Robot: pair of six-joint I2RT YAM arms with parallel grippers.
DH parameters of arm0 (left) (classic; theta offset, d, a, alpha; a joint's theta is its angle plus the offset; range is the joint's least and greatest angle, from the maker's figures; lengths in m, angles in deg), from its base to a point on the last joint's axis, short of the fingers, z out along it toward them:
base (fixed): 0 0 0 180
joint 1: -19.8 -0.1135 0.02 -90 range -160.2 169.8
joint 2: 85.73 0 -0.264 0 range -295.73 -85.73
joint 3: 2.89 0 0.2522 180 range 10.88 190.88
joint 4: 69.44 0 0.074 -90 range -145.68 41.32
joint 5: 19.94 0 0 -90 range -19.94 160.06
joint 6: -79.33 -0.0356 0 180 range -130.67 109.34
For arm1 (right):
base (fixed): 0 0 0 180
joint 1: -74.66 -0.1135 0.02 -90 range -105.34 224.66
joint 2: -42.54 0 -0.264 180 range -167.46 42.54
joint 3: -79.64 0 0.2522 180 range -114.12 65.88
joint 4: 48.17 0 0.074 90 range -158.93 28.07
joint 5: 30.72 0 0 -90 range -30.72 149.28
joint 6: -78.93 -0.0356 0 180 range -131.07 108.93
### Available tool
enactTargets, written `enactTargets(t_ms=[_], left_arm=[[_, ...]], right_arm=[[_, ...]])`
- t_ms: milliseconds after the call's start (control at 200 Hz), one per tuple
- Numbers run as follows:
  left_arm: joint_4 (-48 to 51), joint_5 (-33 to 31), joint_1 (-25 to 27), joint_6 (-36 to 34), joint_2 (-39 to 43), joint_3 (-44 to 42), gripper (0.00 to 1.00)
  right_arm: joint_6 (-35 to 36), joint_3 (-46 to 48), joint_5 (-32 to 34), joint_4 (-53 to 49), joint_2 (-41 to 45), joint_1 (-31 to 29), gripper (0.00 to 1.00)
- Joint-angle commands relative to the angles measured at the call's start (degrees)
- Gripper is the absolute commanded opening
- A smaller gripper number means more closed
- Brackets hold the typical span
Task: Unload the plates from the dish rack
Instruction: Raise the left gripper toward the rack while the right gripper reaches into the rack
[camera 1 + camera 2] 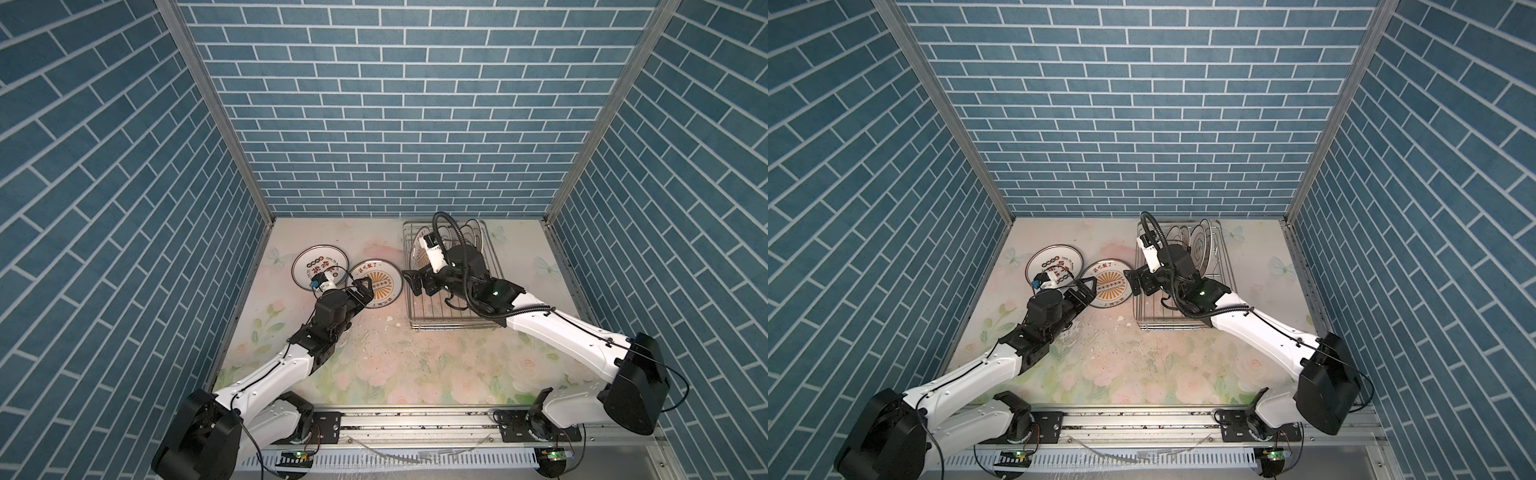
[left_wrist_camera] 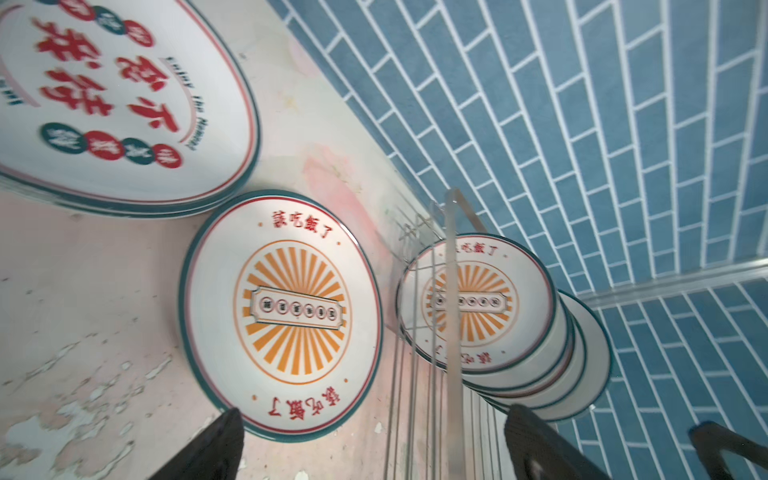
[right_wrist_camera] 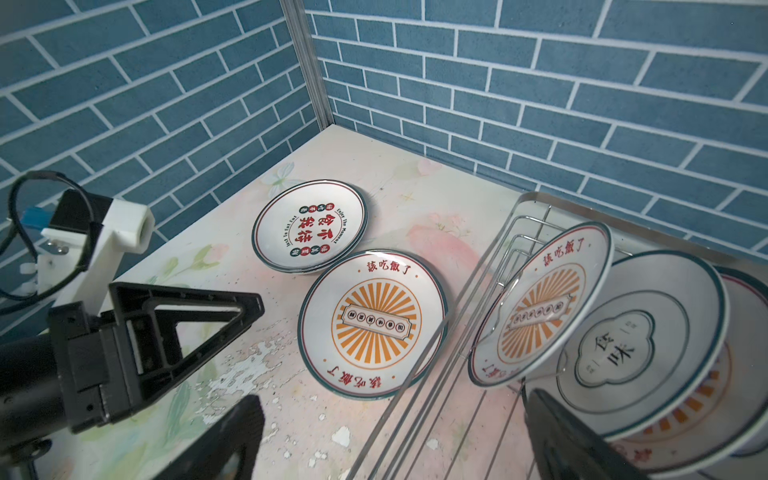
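Observation:
In both top views a sunburst plate (image 1: 380, 286) (image 1: 1111, 286) lies flat on the table, touching a short stack of red-character plates (image 1: 316, 264) (image 1: 1052, 264). My left gripper (image 1: 363, 292) (image 1: 1086, 292) hovers at that plate's near edge, open and empty (image 2: 374, 436). The dish rack (image 1: 488, 270) (image 1: 1223, 270) stands to the right with several plates (image 1: 471, 232) (image 1: 1200, 243) upright at its far end. My right gripper (image 1: 412, 283) (image 1: 1134, 283) is open and empty (image 3: 392, 419) over the rack's left rim (image 3: 436, 374), near an upright sunburst plate (image 3: 540, 311).
Blue brick walls close in the left, back and right. The tabletop (image 1: 395, 365) has a floral print with flaking paint. A black cable hose (image 1: 459, 232) loops over the right wrist above the rack. The two grippers are close together across the rack's left rim.

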Motion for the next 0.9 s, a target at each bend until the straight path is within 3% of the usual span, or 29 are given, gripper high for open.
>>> enactTargets(t_ms=[0, 155, 280, 510, 710, 830, 896], left_arm=[[-12.8, 7.11, 0.56, -8.59, 0.56, -2.61, 1.0], [-18.35, 14.72, 1.43, -11.97, 0.08, -2.3, 1.0], [-20.37, 16.64, 3.4, -15.38, 0.28, -1.72, 1.0], [-22.29, 23.52, 6.1, -19.76, -0.28, -0.08, 1.0], [-26.53, 28.24, 6.19, -20.57, 0.36, -1.15, 1.0], [-24.17, 26.67, 6.21, -21.79, 2.87, -1.82, 1.0], [-24.36, 26.39, 6.1, -22.49, 3.91, -2.63, 1.0]], right_arm=[[-3.76, 3.72, 3.15, 1.19, 5.08, -0.21, 0.99], [-3.79, 5.81, 6.5, 1.41, 8.0, -0.22, 0.99], [-1.57, 7.74, 6.76, 4.51, 8.37, -0.18, 0.99], [-1.88, 7.29, 17.67, 6.16, 5.64, 0.56, 0.99], [-7.18, 3.17, 9.04, 1.87, 2.16, 4.9, 0.99], [-9.66, 1.53, 8.76, -1.45, 2.47, 5.25, 0.99], [-11.36, 4.69, 9.46, 2.22, 4.89, 5.32, 0.99]])
